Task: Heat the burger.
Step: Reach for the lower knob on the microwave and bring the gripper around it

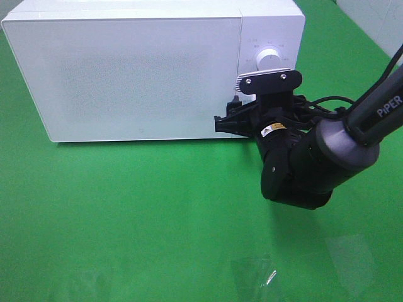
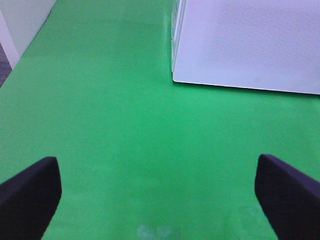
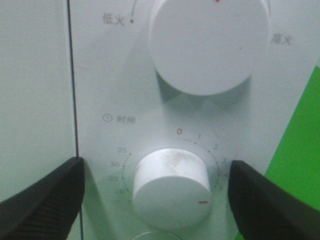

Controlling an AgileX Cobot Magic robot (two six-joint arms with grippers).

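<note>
The burger is out of view. The white microwave stands at the back of the green table with its door closed. My right gripper is up against the microwave's control panel. In the right wrist view the right gripper is open, with one finger on either side of the white timer knob and a gap to it on both sides. The knob's red mark is turned away from the 0 mark. My left gripper is open and empty over bare green table, with the microwave ahead of it.
A second, larger white knob sits on the panel beside the timer knob, also seen as the upper knob. The green table stretches in front of the microwave. The right arm's dark wrist hangs before the panel.
</note>
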